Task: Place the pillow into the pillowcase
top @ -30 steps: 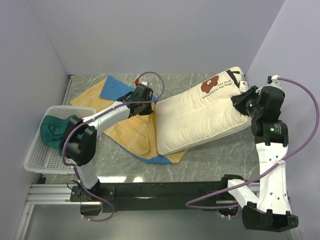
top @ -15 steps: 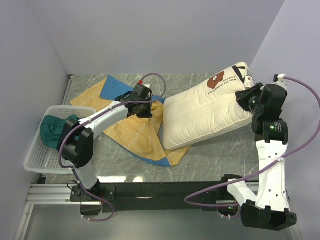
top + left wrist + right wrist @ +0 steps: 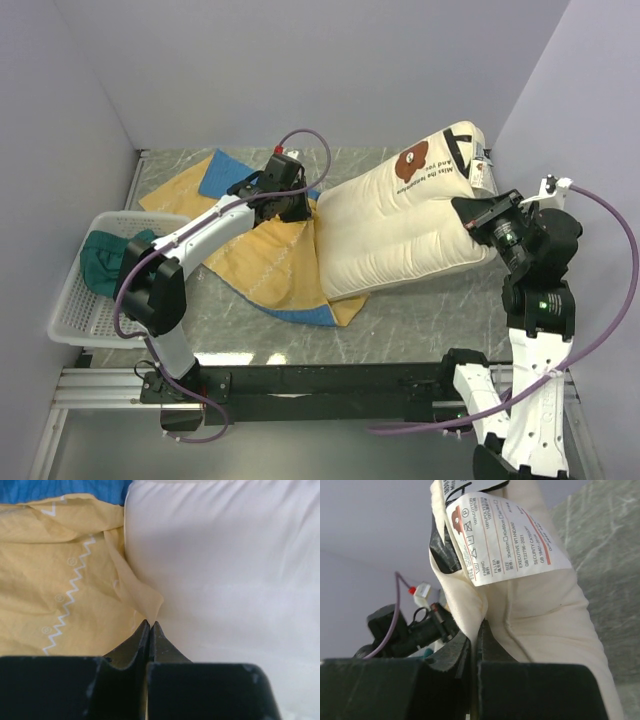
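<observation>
The cream-white pillow [image 3: 400, 235] with its brown bear print lies diagonally at the right of the table. Its left end rests against the pillowcase [image 3: 265, 262], which is spread mustard-yellow side up, with a blue part [image 3: 225, 175] behind. My left gripper [image 3: 298, 208] is shut on a fold of the yellow pillowcase [image 3: 65, 580] right beside the pillow [image 3: 225, 570]; the tips [image 3: 150, 623] pinch the cloth. My right gripper [image 3: 468, 212] is shut on the seam edge of the pillow [image 3: 545, 625] just below its printed tag [image 3: 505, 535], with fabric between the jaws [image 3: 476, 626].
A white basket [image 3: 72, 305] holding a dark teal cloth [image 3: 105, 262] stands at the left edge. Walls close in the back and both sides. A black rail [image 3: 330, 382] runs along the near edge. The left arm [image 3: 405, 627] shows behind the pillow in the right wrist view.
The right gripper pulled the pillow to the right, then brought it back left against the pillowcase. The left gripper shifted slightly back, lifting the yellow edge.
</observation>
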Robot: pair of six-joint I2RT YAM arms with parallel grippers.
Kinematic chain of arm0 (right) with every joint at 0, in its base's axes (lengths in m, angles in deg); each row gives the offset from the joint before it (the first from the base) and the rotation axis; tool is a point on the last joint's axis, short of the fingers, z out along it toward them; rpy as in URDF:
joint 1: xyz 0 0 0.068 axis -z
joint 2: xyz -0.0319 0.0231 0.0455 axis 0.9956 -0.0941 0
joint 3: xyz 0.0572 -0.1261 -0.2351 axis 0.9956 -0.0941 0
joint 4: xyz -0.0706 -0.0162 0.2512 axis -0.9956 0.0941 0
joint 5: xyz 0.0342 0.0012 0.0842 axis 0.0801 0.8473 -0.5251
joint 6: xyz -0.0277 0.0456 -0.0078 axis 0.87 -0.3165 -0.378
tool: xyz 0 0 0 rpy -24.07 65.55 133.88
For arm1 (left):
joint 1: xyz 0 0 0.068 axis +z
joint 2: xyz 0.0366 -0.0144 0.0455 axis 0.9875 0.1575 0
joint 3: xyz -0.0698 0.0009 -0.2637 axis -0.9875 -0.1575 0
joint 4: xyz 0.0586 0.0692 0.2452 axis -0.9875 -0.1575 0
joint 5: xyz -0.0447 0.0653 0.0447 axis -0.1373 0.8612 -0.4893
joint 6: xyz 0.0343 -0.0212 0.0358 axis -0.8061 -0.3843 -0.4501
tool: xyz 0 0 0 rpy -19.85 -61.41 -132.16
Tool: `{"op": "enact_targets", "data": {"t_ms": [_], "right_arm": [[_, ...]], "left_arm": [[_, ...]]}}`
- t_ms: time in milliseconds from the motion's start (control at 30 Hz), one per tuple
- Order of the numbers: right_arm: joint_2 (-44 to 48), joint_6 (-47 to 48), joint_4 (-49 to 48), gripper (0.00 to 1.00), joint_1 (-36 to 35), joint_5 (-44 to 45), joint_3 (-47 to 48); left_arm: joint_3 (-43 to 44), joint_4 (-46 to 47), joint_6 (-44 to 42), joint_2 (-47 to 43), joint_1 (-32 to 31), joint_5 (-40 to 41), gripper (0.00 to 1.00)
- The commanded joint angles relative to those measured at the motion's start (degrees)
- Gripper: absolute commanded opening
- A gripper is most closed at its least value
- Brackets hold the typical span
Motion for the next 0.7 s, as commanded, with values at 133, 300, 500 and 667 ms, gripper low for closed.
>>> {"op": "enact_targets", "data": {"t_ms": [133,300,500,667], "right_arm": [[-0.53,-13.33,-14.43,0.00,3.45,-10.61,2.68],[-3.17,-23.11,-22.28,0.00,3.55,-13.54,1.10],[-3.00,-25.32,-19.30,0.00,3.73,-13.01,3.38],[-1.69,-22.69,-13.86,0.00,3.81,-13.89,1.63]], "left_arm": [[-1.58,3.31,2.60,-3.96,0.12,1.87,0.05],[-4.40,4.72,2.51,-5.28,0.12,4.85,0.05],[-2.65,4.11,1.90,-4.85,0.29,7.67,0.05],[-3.00,4.46,1.98,-6.25,0.29,10.82,0.05]]}}
